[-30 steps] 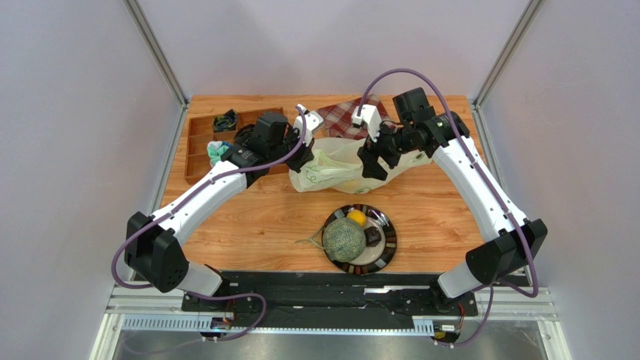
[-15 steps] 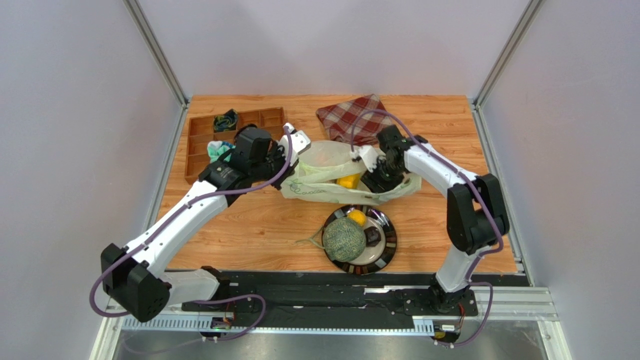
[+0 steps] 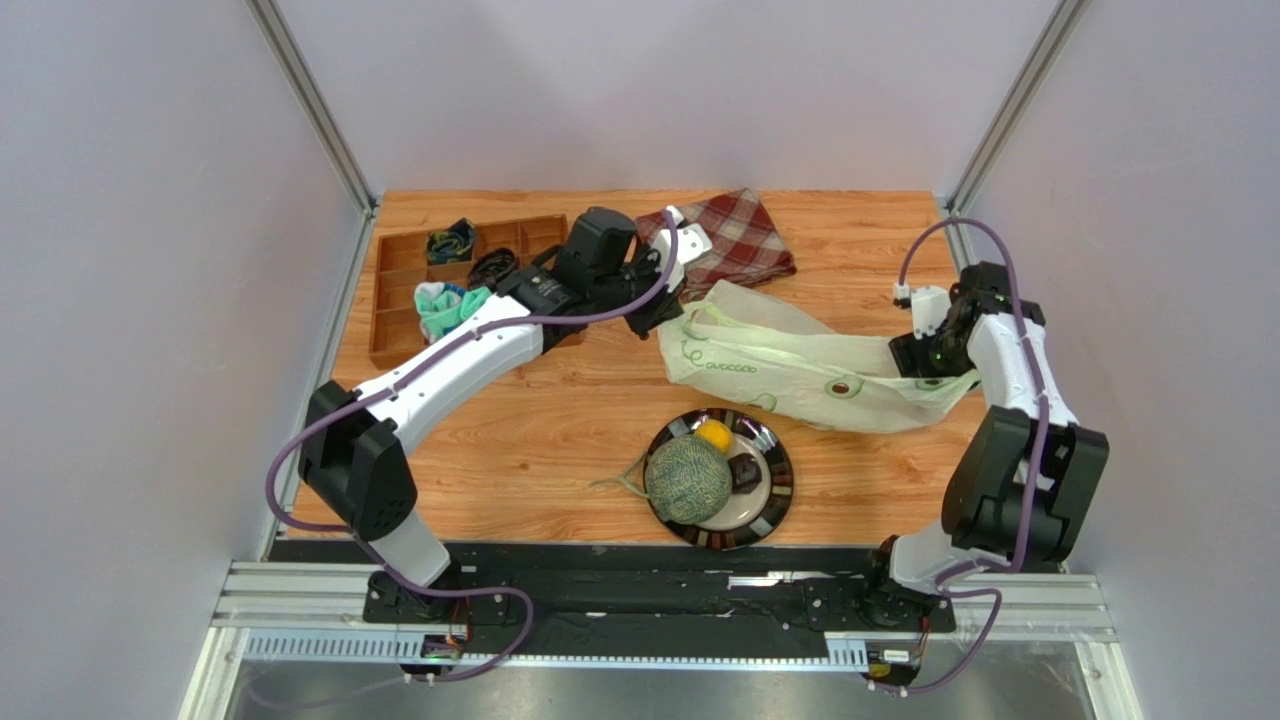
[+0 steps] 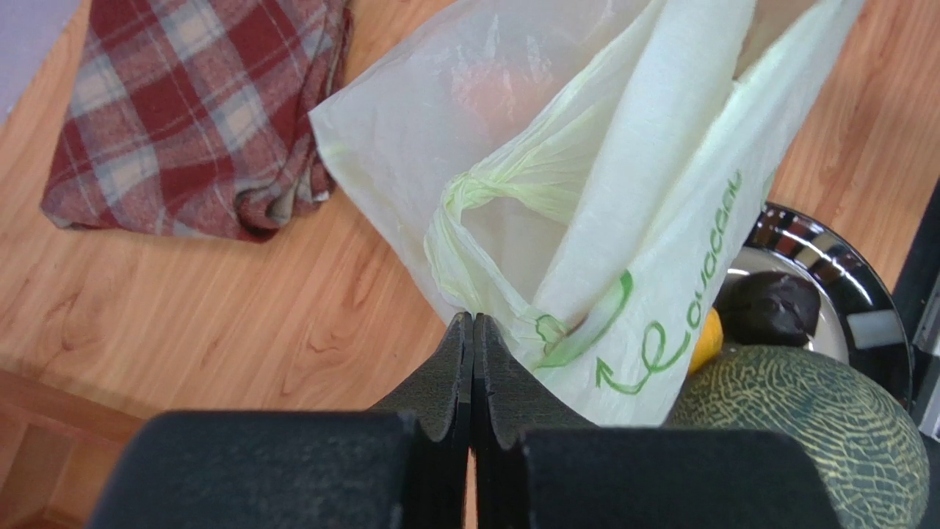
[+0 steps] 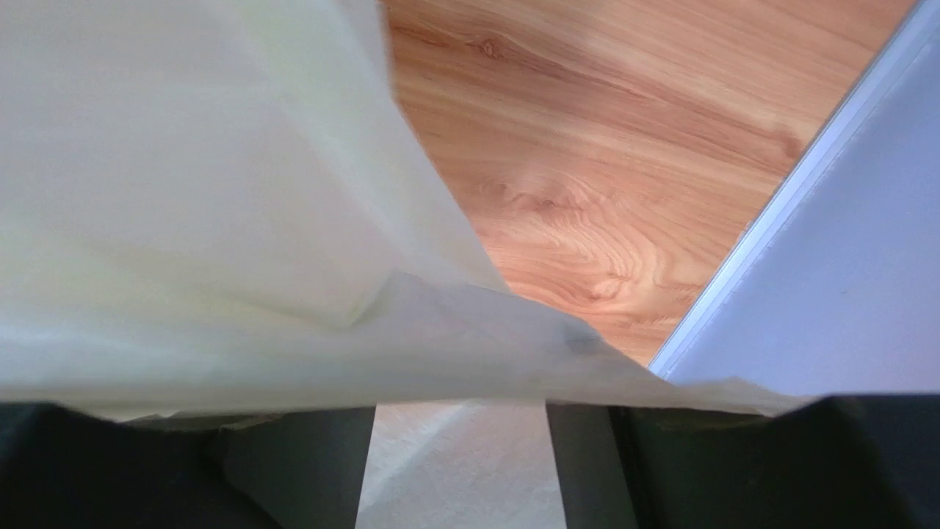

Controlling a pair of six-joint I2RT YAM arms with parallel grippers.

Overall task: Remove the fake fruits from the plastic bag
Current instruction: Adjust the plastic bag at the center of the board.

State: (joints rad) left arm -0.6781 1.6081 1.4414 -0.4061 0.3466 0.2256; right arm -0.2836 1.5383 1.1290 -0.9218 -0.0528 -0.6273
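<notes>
The plastic bag [image 3: 796, 368] lies stretched across the table between both grippers. My left gripper [image 3: 672, 285] is shut on its left edge; the left wrist view shows the jaws [image 4: 474, 325] pinching the film of the bag [image 4: 618, 198] beside a loop handle. A pale orange shape [image 4: 497, 94] shows through the film. My right gripper [image 3: 914, 357] is at the bag's right end; in the right wrist view its fingers [image 5: 461, 408] stand apart under the draped bag film [image 5: 221, 220]. The netted melon [image 3: 687, 477] and small yellow citrus [image 3: 712, 435] sit on the plate [image 3: 774, 510].
A dark piece [image 3: 747, 477] also lies on the plate. The red plaid cloth [image 3: 736, 240] is at the back, just behind my left gripper. A wooden compartment tray [image 3: 398, 293] stands at the back left. The right enclosure wall is close to my right gripper.
My left gripper moved back and to the right with the bag edge. My right arm swung to the far right. The bag got pulled out long and flat; the yellow piece no longer shows.
</notes>
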